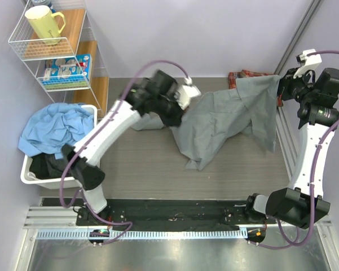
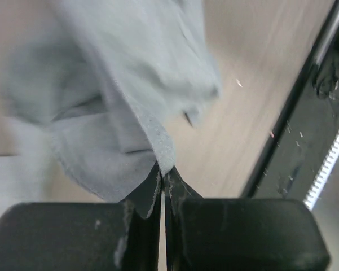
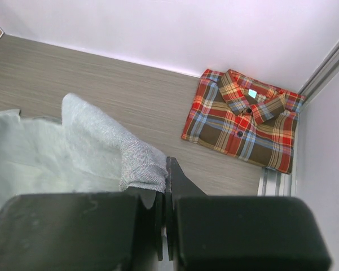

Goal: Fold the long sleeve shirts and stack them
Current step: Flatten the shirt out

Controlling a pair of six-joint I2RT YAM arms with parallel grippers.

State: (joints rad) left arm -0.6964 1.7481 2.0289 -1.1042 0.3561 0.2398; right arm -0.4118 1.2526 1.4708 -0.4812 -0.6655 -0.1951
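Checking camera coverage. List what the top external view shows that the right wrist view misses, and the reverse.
Only top external: the left hand shut on an edge of the grey shirt, the wire shelf with a yellow mug, and the white bin holding blue cloth. Only right wrist: the plaid shirt in full, folded flat, collar on top, by the far wall; from above, only a sliver peeks past the grey shirt. Both: the grey shirt, pinched by the shut right hand, and the wood-grain table.

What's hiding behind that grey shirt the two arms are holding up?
A folded plaid shirt lies on the table in the far right corner. From above, the grey shirt covers most of it; only a red strip shows.
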